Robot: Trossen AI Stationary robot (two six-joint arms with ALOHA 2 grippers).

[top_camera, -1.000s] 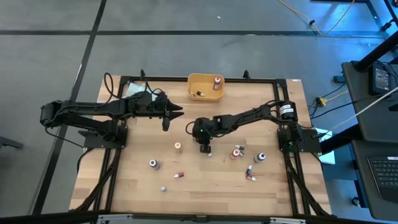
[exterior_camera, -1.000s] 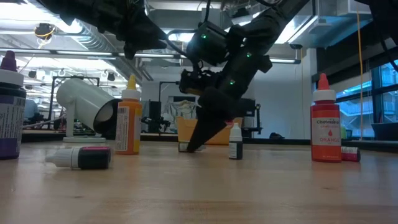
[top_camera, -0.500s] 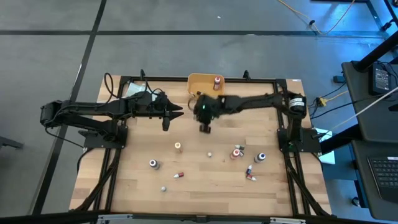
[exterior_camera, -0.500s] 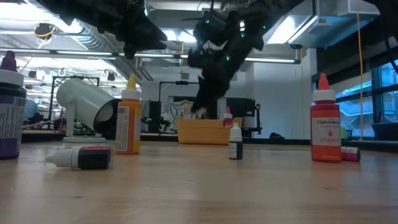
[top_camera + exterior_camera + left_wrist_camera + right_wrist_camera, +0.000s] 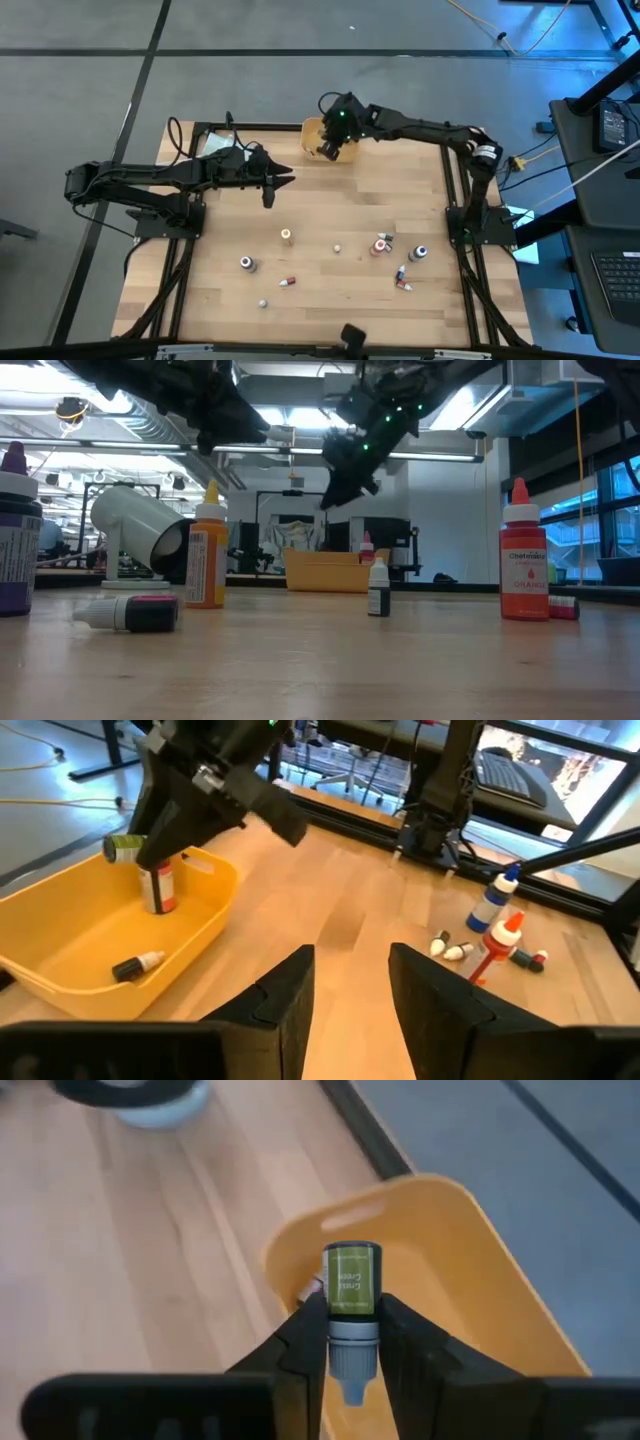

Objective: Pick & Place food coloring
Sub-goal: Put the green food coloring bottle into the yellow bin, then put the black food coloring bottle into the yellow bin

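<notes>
My right gripper (image 5: 342, 1342) squeezes green bottle (image 5: 350, 1298) above yellow bin (image 5: 500, 1280). I go lower, stay inside rim, then let go. Left gripper (image 5: 350, 985) open, waits over worktop (image 5: 330, 275).

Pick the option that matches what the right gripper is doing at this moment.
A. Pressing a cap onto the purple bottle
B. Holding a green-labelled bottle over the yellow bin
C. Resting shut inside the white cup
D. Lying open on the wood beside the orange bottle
B: the right gripper has its jaws clamped on a green-labelled bottle, held above the yellow bin.
</notes>
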